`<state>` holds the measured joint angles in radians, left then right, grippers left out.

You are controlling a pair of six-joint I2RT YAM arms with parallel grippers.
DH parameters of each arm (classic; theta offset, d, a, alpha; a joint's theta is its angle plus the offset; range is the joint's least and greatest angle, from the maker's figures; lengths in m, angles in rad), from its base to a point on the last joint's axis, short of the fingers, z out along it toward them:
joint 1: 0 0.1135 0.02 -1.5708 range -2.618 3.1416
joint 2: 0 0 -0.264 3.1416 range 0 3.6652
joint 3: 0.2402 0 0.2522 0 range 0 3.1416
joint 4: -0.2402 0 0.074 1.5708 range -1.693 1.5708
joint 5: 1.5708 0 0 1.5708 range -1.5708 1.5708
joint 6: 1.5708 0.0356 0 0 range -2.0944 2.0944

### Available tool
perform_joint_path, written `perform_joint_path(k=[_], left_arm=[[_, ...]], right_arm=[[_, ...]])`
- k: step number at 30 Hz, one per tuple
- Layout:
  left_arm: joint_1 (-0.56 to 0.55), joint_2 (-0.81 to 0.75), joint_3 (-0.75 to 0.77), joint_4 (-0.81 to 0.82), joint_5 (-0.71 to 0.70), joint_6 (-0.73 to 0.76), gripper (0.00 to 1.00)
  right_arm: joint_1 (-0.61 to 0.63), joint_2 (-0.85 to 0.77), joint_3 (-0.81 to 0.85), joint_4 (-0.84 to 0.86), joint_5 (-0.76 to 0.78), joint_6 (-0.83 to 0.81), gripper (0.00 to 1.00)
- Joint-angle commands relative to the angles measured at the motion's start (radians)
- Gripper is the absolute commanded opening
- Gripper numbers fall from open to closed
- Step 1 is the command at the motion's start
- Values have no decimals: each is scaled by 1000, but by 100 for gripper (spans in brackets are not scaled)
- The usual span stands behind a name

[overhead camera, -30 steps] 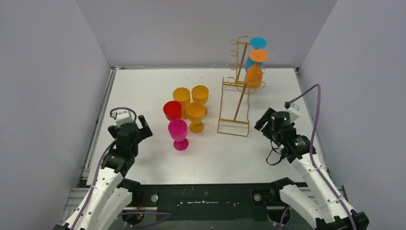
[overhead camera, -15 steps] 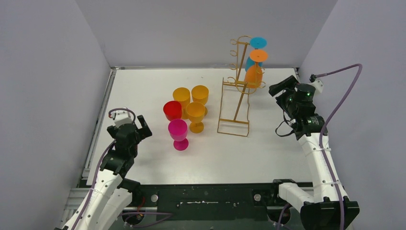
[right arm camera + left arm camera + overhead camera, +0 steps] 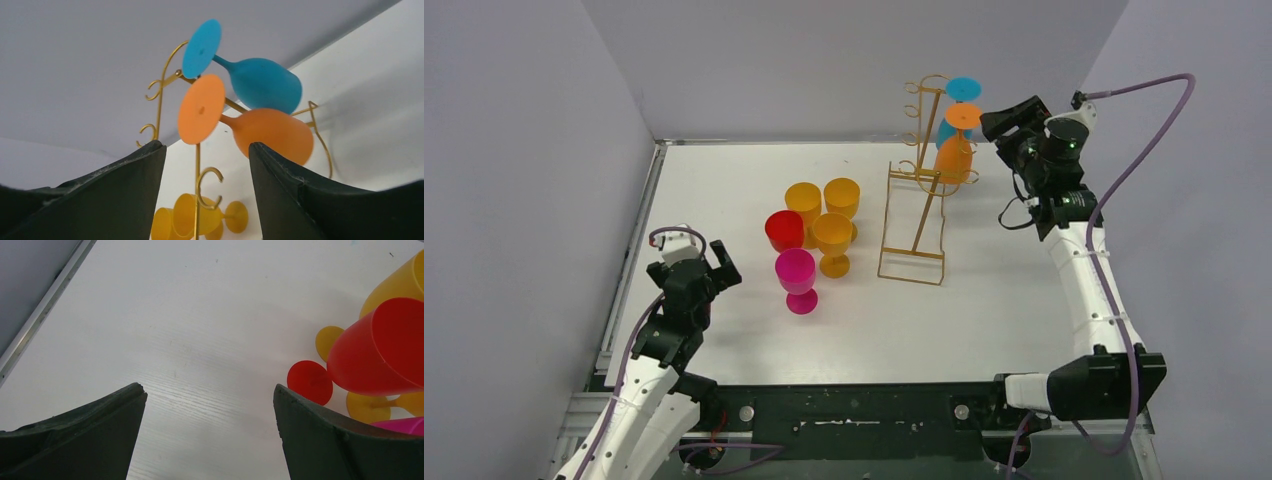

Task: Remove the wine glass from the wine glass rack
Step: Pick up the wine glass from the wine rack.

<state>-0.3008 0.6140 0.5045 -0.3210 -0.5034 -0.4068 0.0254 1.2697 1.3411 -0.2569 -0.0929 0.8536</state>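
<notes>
The right arm had climbed since a second before. It had been low over the table (image 3: 724, 190), off to the right of the foot of the wine glass rack (image 3: 923, 222); now the right tool (image 3: 1001, 122) hung high beside the rack's top, just right of it, jaws parted and holding nothing. The left tool (image 3: 696, 262) had not moved from its place well to the left of the rack, low over the table, its jaws spread wide and empty.

From above, the orange wine glass (image 3: 955, 158) hung upside down on the rack's right side, and the blue wine glass (image 3: 963, 89) hung behind and above it, half hidden. The right wrist view showed both whole: two round flat feet turned toward the camera, slim stems and rounded bowls, with the orange foot seen between the dark fingers but clear of them. The left wrist view showed mostly smooth white tabletop, with red, yellow and pink glasses at its right edge.

The rack was thin gold wire with curled hooks and a rectangular base. The glasses looked matte and opaque. Left of the rack stood three yellow glasses (image 3: 833, 235), the red one and a pink glass (image 3: 796, 272), all upright.
</notes>
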Motion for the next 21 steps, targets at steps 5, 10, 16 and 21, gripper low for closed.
perform_joint_path(k=[5,10,16,21], left_arm=[[-10,-14,23,48,22,10,97],[-12,-15,22,45,28,7,97],[-12,-16,22,46,29,6,97],[-13,-15,22,48,30,8,97]], right_arm=[[-5,175,160,127,-110,38,51],[-11,214,183,123,-106,36,49],[-18,230,176,146,-135,33,29],[-18,230,172,146,-137,34,24]])
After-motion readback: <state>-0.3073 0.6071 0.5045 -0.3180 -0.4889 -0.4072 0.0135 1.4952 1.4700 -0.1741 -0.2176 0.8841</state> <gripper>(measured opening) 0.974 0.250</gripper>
